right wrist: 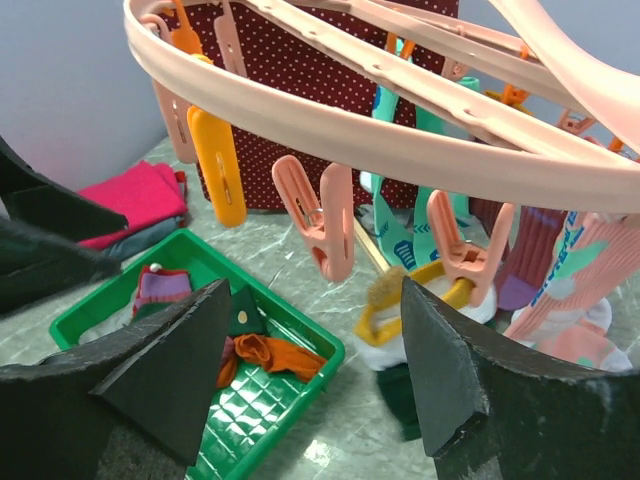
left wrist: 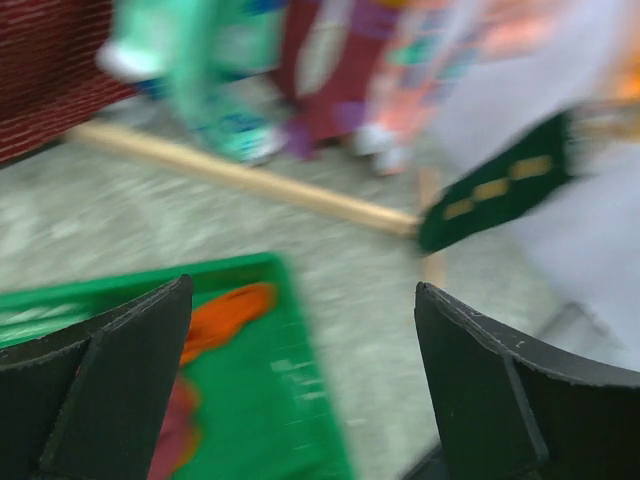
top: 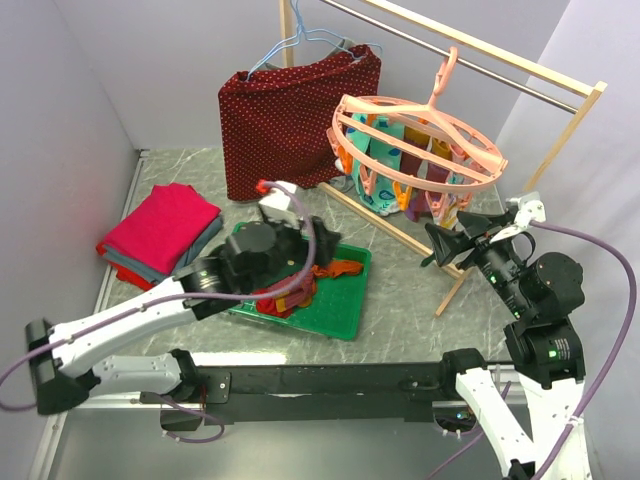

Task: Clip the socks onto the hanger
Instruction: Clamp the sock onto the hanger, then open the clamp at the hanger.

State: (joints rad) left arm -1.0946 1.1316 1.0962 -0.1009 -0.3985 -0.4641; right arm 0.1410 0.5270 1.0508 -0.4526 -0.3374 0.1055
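Marble tabletop (top: 400, 300), green tray (top: 345, 322) lower centre: left gripper (left wrist: 302, 290), open and empty, should pinch the orange sock (left wrist: 225, 315) alone; right gripper (right wrist: 315, 300), also open, sits under the hanger (right wrist: 350, 100).

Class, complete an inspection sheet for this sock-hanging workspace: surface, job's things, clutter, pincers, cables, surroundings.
Surface: grey marbled table, green tray on it.
Job's things: pink hanger on the rail, clipped socks dangling; loose socks in the tray.
Clutter: folded cloth stack at left; dark-red dotted cloth hung behind.
Pincers: left pincer open, empty, view blurred; right pincer open, empty, below the hanger.
Cables: purple cables loop along both arms.
Surroundings: wooden rack, pale walls.
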